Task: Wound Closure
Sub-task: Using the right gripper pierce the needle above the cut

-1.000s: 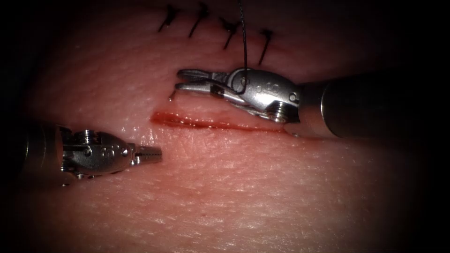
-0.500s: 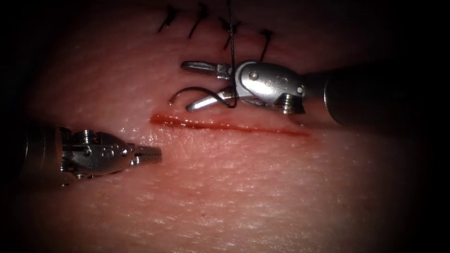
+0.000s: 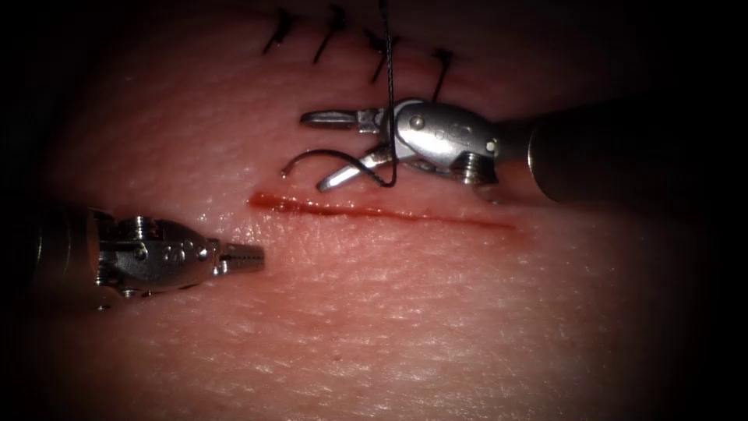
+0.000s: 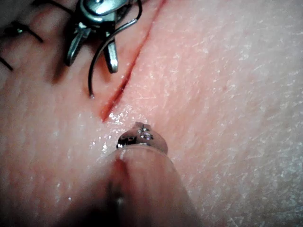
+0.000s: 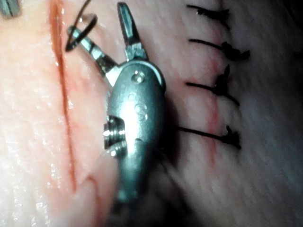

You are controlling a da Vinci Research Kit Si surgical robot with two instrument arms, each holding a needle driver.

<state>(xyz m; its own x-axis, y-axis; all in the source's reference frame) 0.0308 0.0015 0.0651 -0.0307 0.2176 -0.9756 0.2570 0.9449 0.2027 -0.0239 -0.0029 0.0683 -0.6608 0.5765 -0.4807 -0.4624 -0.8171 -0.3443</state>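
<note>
Two end effectors: our right (image 3: 331, 148) gapes, empty, needle (image 3: 327, 156) loose between its jaws above the cut (image 3: 374, 209); left (image 3: 241, 258) clenched, empty. Closing off-centre could knock the needle away.

thread (image 3: 387, 54): upper run cut off by endoscope frame edge; needle (image 3: 327, 156): rear end visible just below right tool's lower jaw; tip's contact with tissue (image 3: 374, 312) indiscernible
</note>
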